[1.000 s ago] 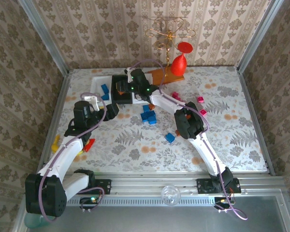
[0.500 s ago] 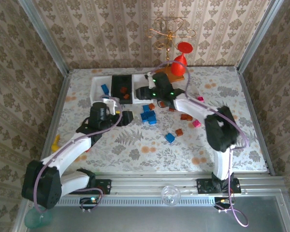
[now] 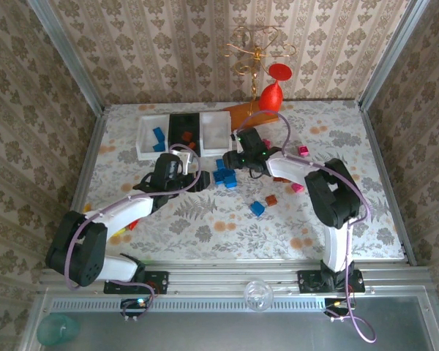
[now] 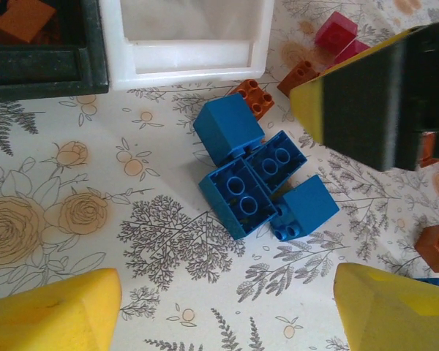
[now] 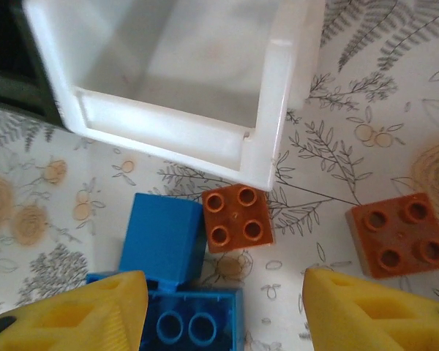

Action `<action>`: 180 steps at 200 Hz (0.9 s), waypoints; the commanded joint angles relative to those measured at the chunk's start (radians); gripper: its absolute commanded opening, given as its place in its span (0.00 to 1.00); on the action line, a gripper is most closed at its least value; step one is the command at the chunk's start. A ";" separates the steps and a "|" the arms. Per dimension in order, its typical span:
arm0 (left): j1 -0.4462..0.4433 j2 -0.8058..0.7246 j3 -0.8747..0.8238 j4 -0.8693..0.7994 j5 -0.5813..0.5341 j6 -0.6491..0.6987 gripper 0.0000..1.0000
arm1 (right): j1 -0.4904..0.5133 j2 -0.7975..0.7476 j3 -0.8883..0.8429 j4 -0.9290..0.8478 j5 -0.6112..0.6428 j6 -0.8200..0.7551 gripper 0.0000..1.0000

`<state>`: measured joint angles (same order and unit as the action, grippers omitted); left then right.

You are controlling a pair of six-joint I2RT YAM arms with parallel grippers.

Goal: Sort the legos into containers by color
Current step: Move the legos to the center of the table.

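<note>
**Both grippers closed in on the blue cluster; jaws spread, nothing held**

Since a second ago the right gripper (image 3: 236, 158) has come off the black bin (image 3: 171, 133) to the middle of the top view. The left gripper (image 3: 196, 180) has swung rightward to meet it.

I find the left jaws spread wide. Their yellow fingertips (image 4: 58, 314) sit at the lower corners of the left wrist view, with bare tablecloth (image 4: 73, 183) between them. The right jaws are likewise spread, pinching nothing.

Just above the left jaws lies a cluster of blue legos (image 4: 256, 175), touching one another. In the right wrist view a brown-orange lego (image 5: 236, 216) rests above the jaws' gap. It lies just beside a blue brick on its left and just below the corner of the right white bin (image 5: 271, 110). A second brown-orange lego (image 5: 399, 234) lies at the right edge.

In the top view the three bins stand in a row, upper left of centre. The left white bin (image 3: 140, 139) holds blue pieces and the black bin holds brown-orange ones. Magenta legos (image 3: 301, 151) lie loose right of centre, and a single blue lego (image 3: 257, 208) lies below them.
</note>
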<state>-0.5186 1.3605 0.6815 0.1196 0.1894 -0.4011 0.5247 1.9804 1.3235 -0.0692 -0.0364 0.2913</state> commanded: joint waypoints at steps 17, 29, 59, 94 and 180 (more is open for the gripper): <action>-0.003 -0.033 0.004 -0.013 -0.046 0.041 0.78 | 0.012 0.086 0.095 -0.012 -0.015 0.020 0.68; -0.004 -0.040 -0.002 -0.014 -0.049 0.042 0.78 | 0.012 0.110 0.114 -0.013 -0.023 0.022 0.71; -0.001 -0.043 -0.005 -0.017 -0.050 0.048 0.78 | 0.012 0.152 0.157 -0.031 -0.037 0.022 0.79; 0.000 -0.044 -0.007 -0.017 -0.053 0.050 0.78 | 0.012 0.180 0.181 -0.047 -0.040 0.021 0.83; 0.015 -0.077 -0.032 -0.024 -0.073 0.061 0.78 | 0.014 0.200 0.158 -0.003 -0.226 0.012 0.82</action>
<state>-0.5156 1.3212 0.6720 0.1062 0.1379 -0.3668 0.5312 2.1727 1.4914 -0.0864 -0.1551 0.3134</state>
